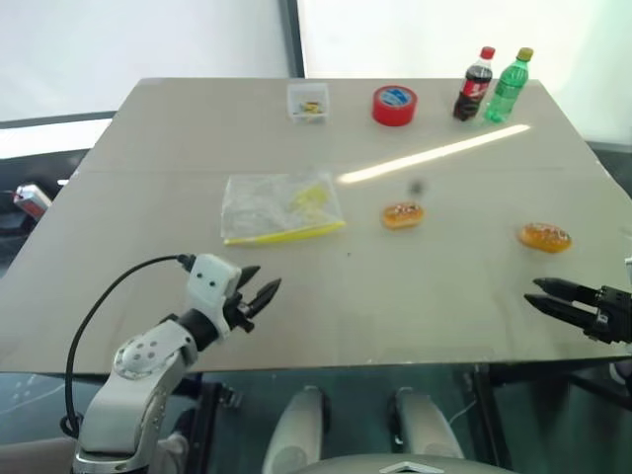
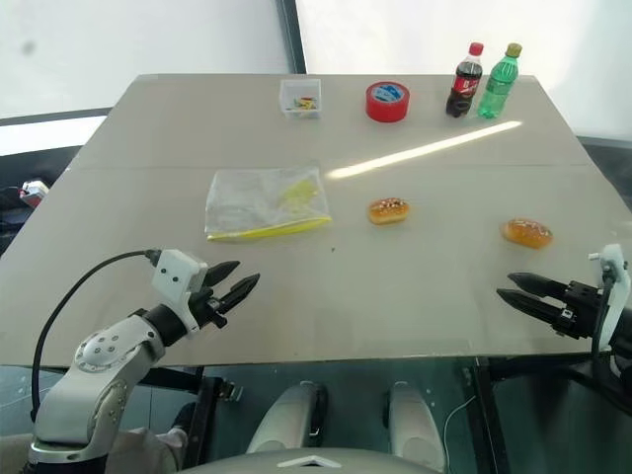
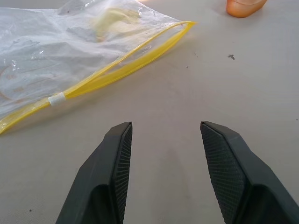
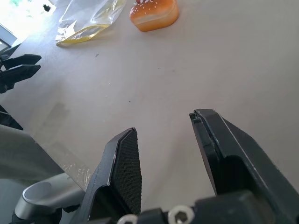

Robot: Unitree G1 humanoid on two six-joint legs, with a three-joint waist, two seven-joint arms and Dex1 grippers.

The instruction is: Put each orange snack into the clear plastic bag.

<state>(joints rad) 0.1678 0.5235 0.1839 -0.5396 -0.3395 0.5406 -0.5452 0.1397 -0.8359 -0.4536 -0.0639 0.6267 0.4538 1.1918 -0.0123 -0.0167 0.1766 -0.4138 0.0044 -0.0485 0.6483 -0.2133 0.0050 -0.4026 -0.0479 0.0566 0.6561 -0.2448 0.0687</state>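
Observation:
Two orange snacks lie on the grey table, one near the middle (image 1: pixel 402 214) and one toward the right (image 1: pixel 544 237). The clear plastic bag (image 1: pixel 281 207) lies flat left of the middle snack, its yellow strip along the near edge. My left gripper (image 1: pixel 265 281) hovers open near the front edge, pointing at the bag's yellow strip (image 3: pixel 70 51), with nothing between its fingers. My right gripper (image 1: pixel 533 291) is open and empty at the front right, just short of the right snack. In the right wrist view a snack (image 4: pixel 154 14) lies ahead of the fingers.
Along the far edge stand a small clear box (image 1: pixel 308 102), a red tape roll (image 1: pixel 394 105), a cola bottle (image 1: pixel 475 84) and a green bottle (image 1: pixel 508 86). A bright sun streak crosses the table. The table's front edge runs just under both grippers.

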